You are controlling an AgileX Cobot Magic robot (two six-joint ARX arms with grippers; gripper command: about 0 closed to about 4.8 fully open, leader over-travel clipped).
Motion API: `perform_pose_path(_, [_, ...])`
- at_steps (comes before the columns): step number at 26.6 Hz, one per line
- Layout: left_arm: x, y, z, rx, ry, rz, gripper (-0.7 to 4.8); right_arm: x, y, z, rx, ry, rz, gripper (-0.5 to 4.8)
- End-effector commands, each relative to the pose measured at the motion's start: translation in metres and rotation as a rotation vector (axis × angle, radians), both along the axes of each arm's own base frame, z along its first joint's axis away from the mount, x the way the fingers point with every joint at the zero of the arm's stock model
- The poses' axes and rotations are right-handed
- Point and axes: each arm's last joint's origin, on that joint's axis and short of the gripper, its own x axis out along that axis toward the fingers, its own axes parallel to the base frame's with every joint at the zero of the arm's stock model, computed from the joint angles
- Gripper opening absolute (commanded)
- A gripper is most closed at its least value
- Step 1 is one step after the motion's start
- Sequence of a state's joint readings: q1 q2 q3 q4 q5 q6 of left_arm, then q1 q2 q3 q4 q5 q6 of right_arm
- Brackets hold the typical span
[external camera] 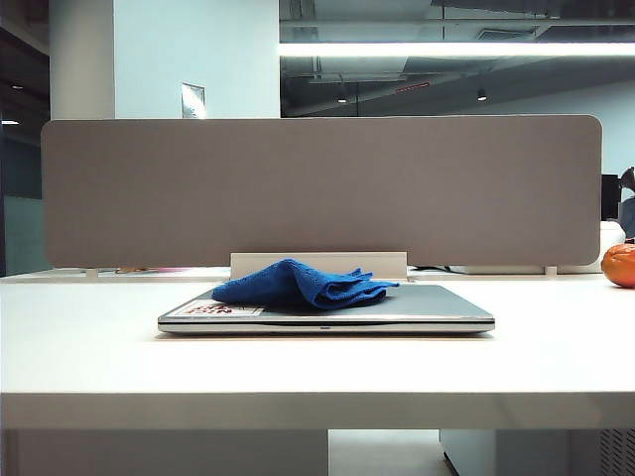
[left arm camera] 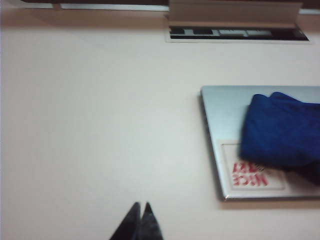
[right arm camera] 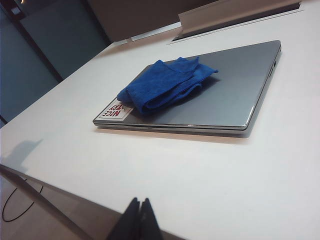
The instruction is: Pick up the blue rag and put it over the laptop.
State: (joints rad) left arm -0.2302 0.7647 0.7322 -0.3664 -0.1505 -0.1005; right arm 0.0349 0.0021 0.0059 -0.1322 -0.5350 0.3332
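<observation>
White table [external camera: 89, 347], smooth top. Closed laptop [external camera: 437, 309] flat at centre, near far edge. Orange round object [external camera: 619, 265] at far right, well apart from laptop.

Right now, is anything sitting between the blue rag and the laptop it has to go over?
Nothing visible does: the blue rag already lies bunched on the closed laptop, partly over its white sticker. The left gripper and right gripper are both shut and apart from it, over bare table.
</observation>
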Motion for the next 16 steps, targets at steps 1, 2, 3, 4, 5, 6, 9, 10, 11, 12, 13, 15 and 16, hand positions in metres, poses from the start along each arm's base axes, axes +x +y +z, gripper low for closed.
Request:
perform_pose_path(1, [-0.006,0.005,-0.015,-0.011,-0.087,0.024,-0.06,0.000,0.000,0.000,0.004,-0.010,0.006,-0.05])
perform_pose_path(2, [-0.009,0.007,-0.022,-0.014,-0.100,0.032,-0.06,0.000,0.000,0.000,0.004,-0.010,0.005,-0.05])
perform_pose_path(3, [-0.012,0.010,-0.030,-0.017,-0.117,0.044,-0.06,0.000,0.000,0.000,0.004,-0.010,0.005,-0.05])
perform_pose_path(4, [-0.017,0.013,-0.044,-0.022,-0.144,0.063,-0.06,0.000,0.000,0.000,0.004,-0.009,0.005,-0.05])
perform_pose_path(5, [-0.019,0.016,-0.052,-0.024,-0.163,0.075,-0.06,0.000,0.000,0.000,0.004,-0.010,0.005,-0.05])
perform_pose_path(6, [-0.022,0.017,-0.059,-0.027,-0.179,0.084,-0.06,0.000,0.000,0.000,0.004,-0.009,0.005,-0.05])
perform_pose_path(9, [-0.030,0.023,-0.079,-0.038,-0.231,0.109,-0.06,0.000,0.000,0.000,0.004,-0.010,0.005,-0.05])
perform_pose_path(10, [-0.033,0.025,-0.086,-0.052,-0.251,0.103,-0.06,0.000,0.000,0.000,0.004,-0.010,0.005,-0.05])
perform_pose_path(11, [-0.035,0.027,-0.091,-0.061,-0.266,0.099,-0.06,0.000,0.000,0.000,0.004,-0.010,0.005,-0.05])
perform_pose_path(12, [-0.037,0.029,-0.096,-0.067,-0.280,0.095,-0.06,0.000,0.000,0.000,0.004,-0.010,0.005,-0.05])
perform_pose_path(13, [-0.042,0.033,-0.106,-0.076,-0.313,0.083,-0.06,0.000,0.000,0.000,0.004,-0.010,0.005,-0.05])
perform_pose_path(15, [-0.047,0.038,-0.114,-0.077,-0.344,0.094,-0.06,0.000,0.000,0.000,0.004,-0.010,0.005,-0.05])
perform_pose_path(16, [-0.048,0.039,-0.115,-0.077,-0.350,0.100,-0.06,0.000,0.000,0.000,0.004,-0.010,0.005,-0.05])
